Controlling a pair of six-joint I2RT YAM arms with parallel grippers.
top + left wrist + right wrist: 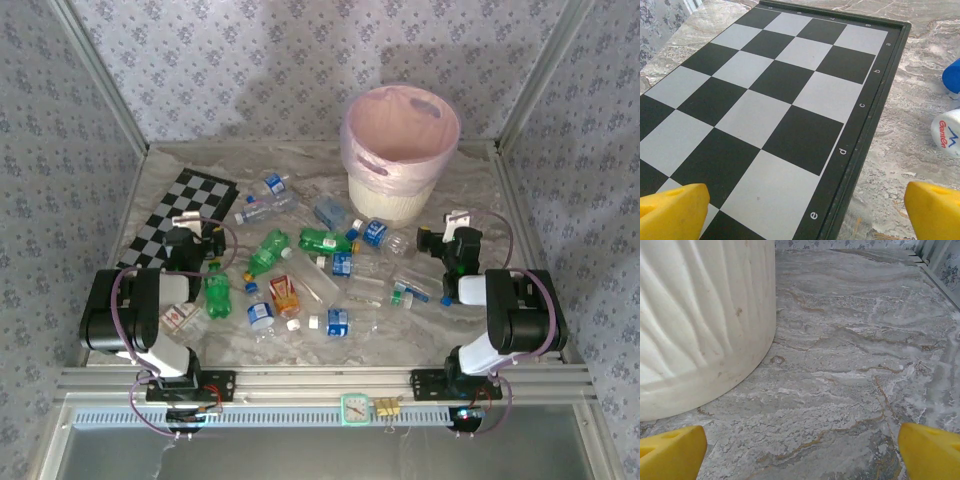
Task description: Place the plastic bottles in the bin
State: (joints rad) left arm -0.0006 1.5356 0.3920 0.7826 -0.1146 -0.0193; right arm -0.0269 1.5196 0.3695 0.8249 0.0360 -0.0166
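Several plastic bottles lie scattered across the middle of the marble table: green ones point(268, 250) point(217, 290), an orange-red one point(284, 294), and clear ones with blue labels point(266, 206) point(374, 233). The bin point(400, 150), white with a pale pink liner, stands at the back right. My left gripper point(190, 232) point(802, 220) hovers open over the checkered board, its yellow fingertips point(671, 211) wide apart and empty. A white bottle end point(946, 133) and a blue cap point(952, 75) lie to its right. My right gripper point(455, 236) point(800, 455) is open and empty over bare table, just right of the bin's white wall point(700, 325).
The black-and-white checkered board point(186, 210) point(780, 95) lies at the back left with a raised black rim. Patterned walls and metal frame posts enclose the table on three sides. Bare marble point(855, 340) stretches to the right of the bin.
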